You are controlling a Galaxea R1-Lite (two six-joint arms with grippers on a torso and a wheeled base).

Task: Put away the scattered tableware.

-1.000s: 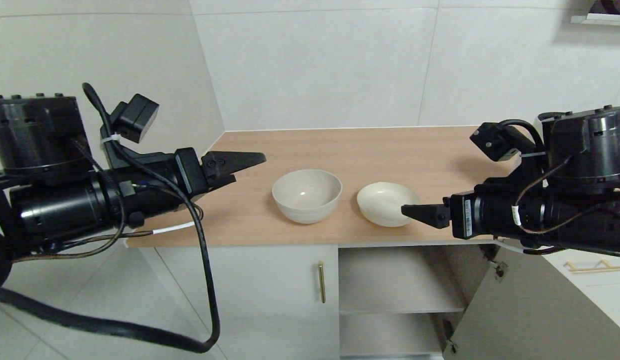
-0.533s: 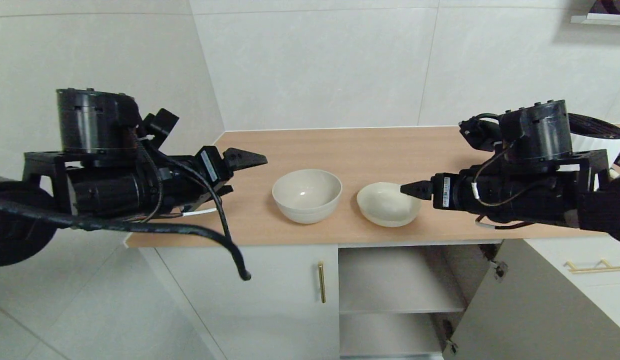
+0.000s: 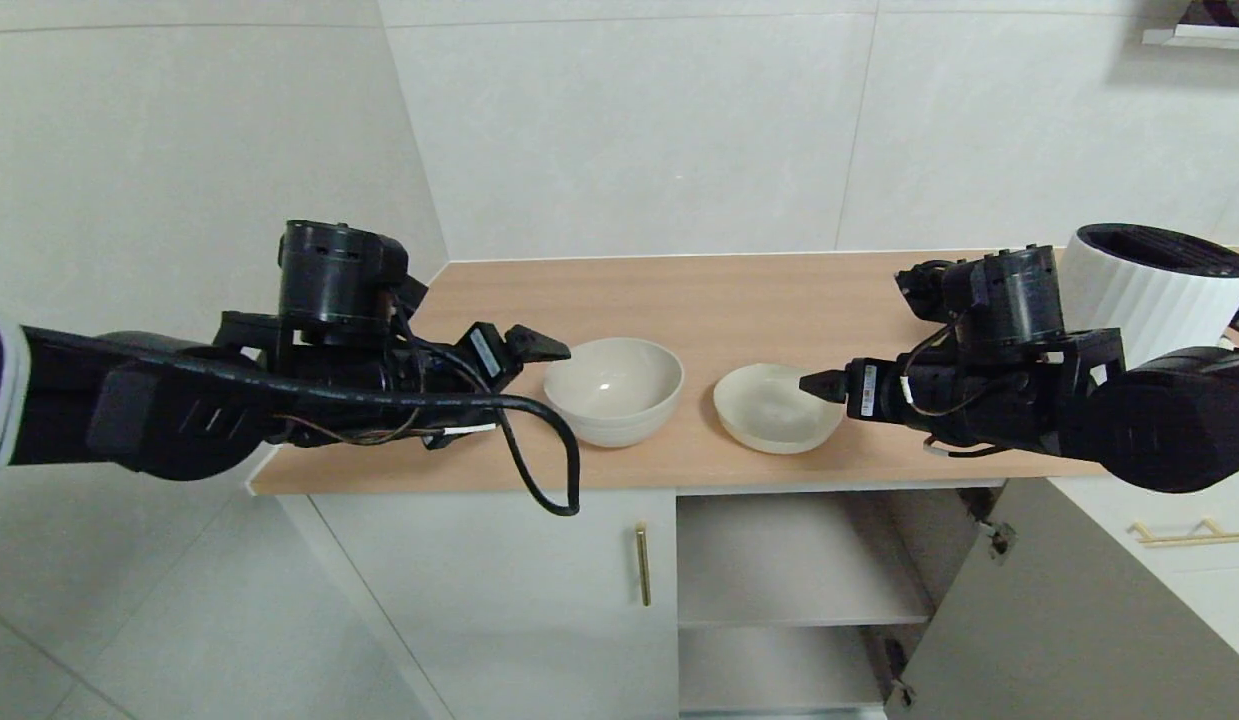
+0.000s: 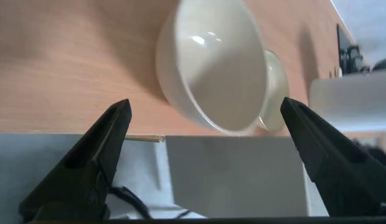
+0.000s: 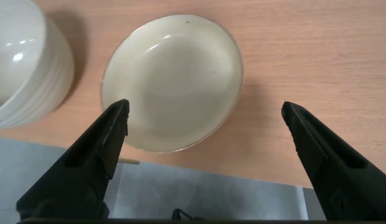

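Both your claws are spread wide and hold nothing. Your left gripper (image 4: 204, 107) is at the bowl's (image 3: 613, 390) 9 o'clock, close to its rim. Your right gripper (image 5: 205, 109) is at the dish's (image 3: 776, 407) 3 o'clock. Both pieces stand on the counter (image 3: 679, 300), the dish at the bowl's 3 o'clock, with the open cupboard (image 3: 789, 560) at 6 o'clock.

Deep cream bowl (image 3: 613, 389), shallow cream dish (image 3: 777, 407) beside it, both upright

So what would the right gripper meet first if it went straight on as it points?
Probably the shallow dish, framed between the right gripper's open fingers; height over the rim unclear.
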